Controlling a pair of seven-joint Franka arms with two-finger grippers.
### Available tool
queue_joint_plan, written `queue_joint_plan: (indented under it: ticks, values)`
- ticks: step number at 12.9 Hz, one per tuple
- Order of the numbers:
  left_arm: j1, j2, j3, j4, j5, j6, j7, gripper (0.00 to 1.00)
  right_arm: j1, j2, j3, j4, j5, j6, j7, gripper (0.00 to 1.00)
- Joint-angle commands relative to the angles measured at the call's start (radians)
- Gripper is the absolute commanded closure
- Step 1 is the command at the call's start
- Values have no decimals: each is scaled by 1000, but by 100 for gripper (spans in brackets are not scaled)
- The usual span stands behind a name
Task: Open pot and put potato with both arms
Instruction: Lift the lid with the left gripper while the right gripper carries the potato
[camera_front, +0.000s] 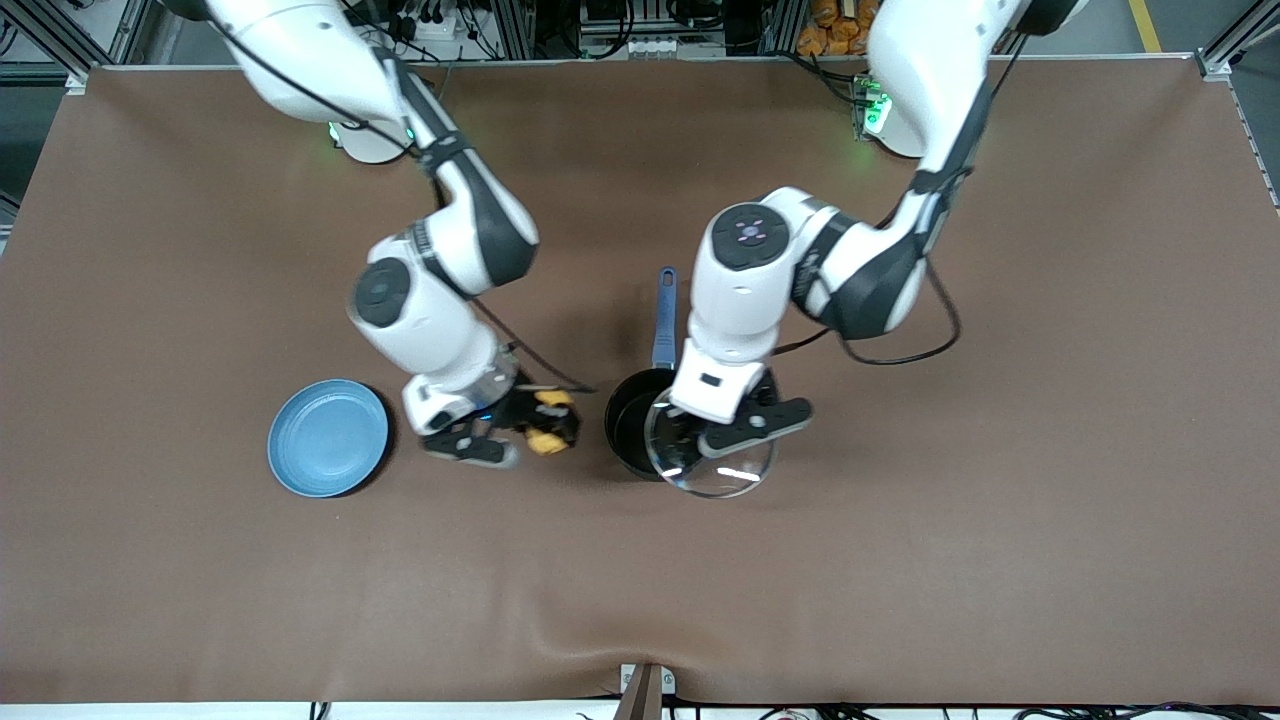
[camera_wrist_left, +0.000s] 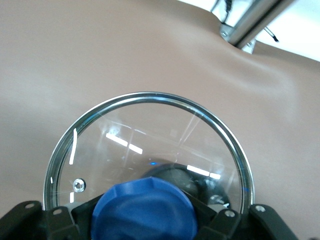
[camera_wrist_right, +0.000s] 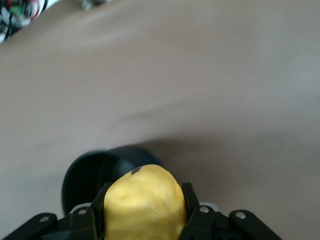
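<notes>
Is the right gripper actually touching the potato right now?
Touching. In the right wrist view the right gripper has a black finger pressed against each side of the yellow potato, with no gap showing.

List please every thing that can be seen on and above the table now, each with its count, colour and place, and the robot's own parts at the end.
pot: one, black with a blue handle, open, on the table between the two grippers
lid: one, clear glass with a blue knob, held by the left gripper above the pot's rim on the left arm's side
potato: one, yellow-orange, held in the right gripper above the table, between plate and pot
plate: one, blue, on the table toward the right arm's end
table: one, brown cover
left gripper: one, black, shut on the lid's knob
right gripper: one, black, shut on the potato
</notes>
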Motion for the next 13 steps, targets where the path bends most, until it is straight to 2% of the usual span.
queue_joint_plan:
  ticks: [1, 4, 7, 10, 13]
  values:
    - [60, -152, -9, -170, -57, -4, 103, 57, 70, 80, -14, 110, -100, -3, 57, 100]
    - [146, -316, -9, -374, -117, -4, 279, 57, 118, 161, -14, 177, -223, 9, 94, 100]
    - [256, -439, -9, -532, -175, -2, 501, 56, 155, 239, -16, 190, -248, 144, 94, 100]
    - [330, -450, -9, -565, -194, 0, 615, 55, 170, 310, -16, 254, -263, 164, 92, 100]
    - [375, -445, -7, -655, -194, 97, 669, 55, 201, 376, -49, 314, -264, 170, 95, 100]
